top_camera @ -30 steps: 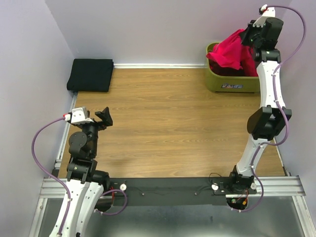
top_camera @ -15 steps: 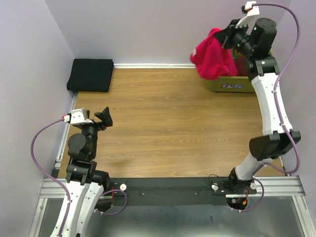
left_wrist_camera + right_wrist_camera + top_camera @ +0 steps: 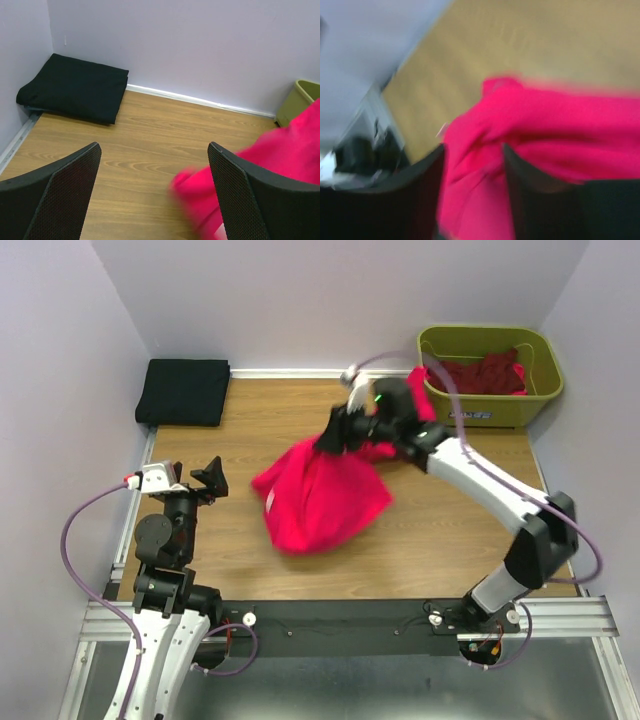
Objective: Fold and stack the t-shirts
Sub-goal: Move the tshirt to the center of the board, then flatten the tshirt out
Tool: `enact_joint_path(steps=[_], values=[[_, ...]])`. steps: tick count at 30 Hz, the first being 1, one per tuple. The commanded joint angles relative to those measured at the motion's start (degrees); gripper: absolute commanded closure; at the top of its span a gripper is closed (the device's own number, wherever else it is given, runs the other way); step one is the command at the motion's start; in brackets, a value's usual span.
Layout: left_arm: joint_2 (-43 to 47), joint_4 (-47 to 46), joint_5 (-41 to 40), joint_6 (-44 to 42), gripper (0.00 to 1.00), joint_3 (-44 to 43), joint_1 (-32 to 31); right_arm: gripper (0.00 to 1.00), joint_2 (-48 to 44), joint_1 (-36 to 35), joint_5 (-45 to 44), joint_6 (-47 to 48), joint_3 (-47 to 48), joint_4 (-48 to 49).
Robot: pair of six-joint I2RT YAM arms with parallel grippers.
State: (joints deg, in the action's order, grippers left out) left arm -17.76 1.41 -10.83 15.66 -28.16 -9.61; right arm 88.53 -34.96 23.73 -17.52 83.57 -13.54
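A bright pink-red t-shirt (image 3: 320,495) is in the air over mid-table, blurred by motion. My right gripper (image 3: 335,435) is at its far upper edge. In the right wrist view its fingers (image 3: 472,150) stand apart, open, with the pink cloth (image 3: 560,130) showing between and beyond them. A folded black t-shirt (image 3: 184,392) lies in the far left corner, also seen as the black t-shirt (image 3: 75,87). Dark maroon t-shirts (image 3: 490,372) fill the tub. My left gripper (image 3: 205,480) is open and empty at the left, jaws wide (image 3: 154,147); the pink t-shirt (image 3: 295,150) shows to its right.
The olive-green tub (image 3: 485,332) stands at the back right against the wall, and its corner (image 3: 295,100) shows in the left wrist view. Lilac walls close in the wooden table (image 3: 250,430) on three sides. A metal rail runs along the near edge.
The right arm swung from above the tub down and left to mid-table, carrying the pink t-shirt. Its jaws have parted and the shirt is still in the air. The left arm stayed still.
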Motion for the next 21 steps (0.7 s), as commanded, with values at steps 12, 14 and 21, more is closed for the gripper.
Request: enact_joint_path(steps=[12,14,21], values=[[-2.10,0.52,5.02,2.35,0.05,0.13,-1.38,0.23,0.49,1.38,-17.91,0.29,-19.50,-6.32],[-4.38,1.57,6.34,4.89,0.05,-0.49,-1.47,0.26,2.25,2.17,-18.63,1.08,-19.32,-6.32],[-15.36,1.93,13.55,10.87,0.07,-1.28,-1.56,0.42,7.79,4.02,-20.21,3.72,-16.95,-6.32]])
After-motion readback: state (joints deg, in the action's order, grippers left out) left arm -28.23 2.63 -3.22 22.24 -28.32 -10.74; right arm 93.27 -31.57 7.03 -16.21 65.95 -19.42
